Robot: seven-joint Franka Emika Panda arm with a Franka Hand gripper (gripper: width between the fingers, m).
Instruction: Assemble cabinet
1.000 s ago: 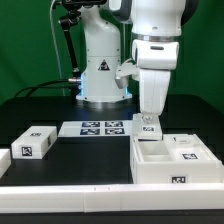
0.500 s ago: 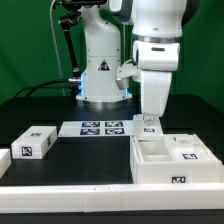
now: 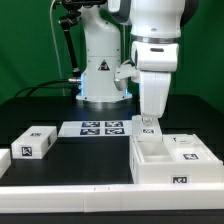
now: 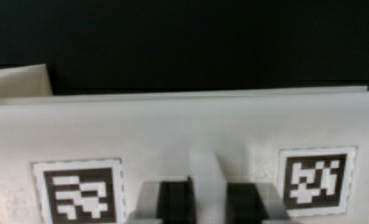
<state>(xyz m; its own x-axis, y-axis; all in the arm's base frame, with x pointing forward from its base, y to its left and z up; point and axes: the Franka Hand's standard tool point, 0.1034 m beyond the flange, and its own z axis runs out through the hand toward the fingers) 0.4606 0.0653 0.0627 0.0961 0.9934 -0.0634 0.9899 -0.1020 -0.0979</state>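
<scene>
Now, tagged block (image 3: 188,152) inside open cabinet (image 3: 155,175); end effector (image 3: 148,126) at rear wall, grip indiscernible.

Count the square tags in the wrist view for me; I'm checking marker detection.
2. Both are on the cabinet panel facing the camera, side by side and apart: first tag, second tag. Others may lie outside the frame.

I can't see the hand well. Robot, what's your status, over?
Gripper down at cabinet back wall, grip unclear. Cabinet open-topped, exterior view's right. Loose block sits apart, exterior view's left, not in the way.
</scene>
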